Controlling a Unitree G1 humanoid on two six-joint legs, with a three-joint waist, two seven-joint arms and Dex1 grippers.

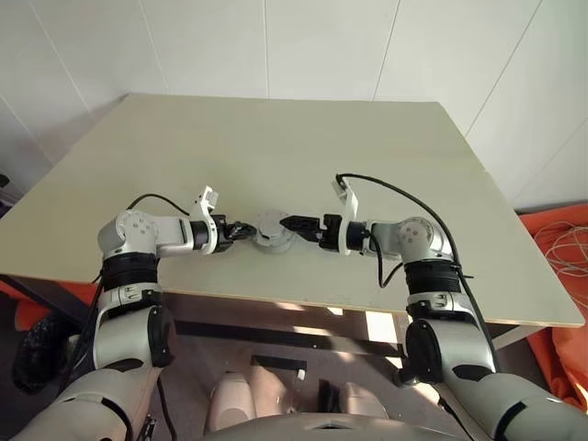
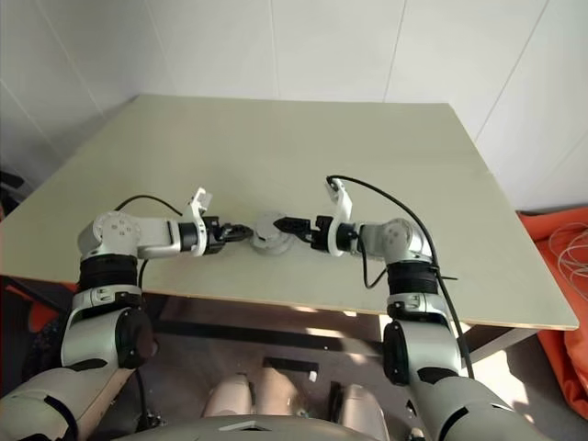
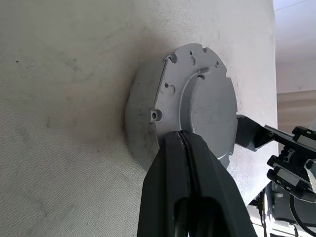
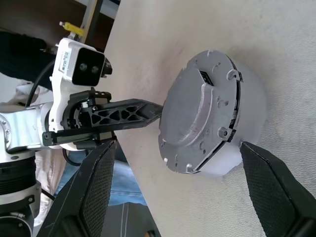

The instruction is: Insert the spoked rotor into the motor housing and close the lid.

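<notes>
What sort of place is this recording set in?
Probably an indoor lab or test room, not a home: a bare pale table against white panelled walls, loose cables on an orange sheet on the floor, and one grey motor assembly as the sole workpiece.

One table (image 1: 276, 147). One motor housing (image 4: 247, 113), one lid (image 4: 197, 113) on it. Two grippers: left gripper (image 1: 246, 231), right gripper (image 1: 292, 223).

The motor housing (image 4: 247, 123), a round grey metal cup, sits on the table near the lower centre of the head view. The lid (image 4: 197, 113), a grey disc w/ small holes and notches at its rim, lies on top, not fully seated.
</notes>
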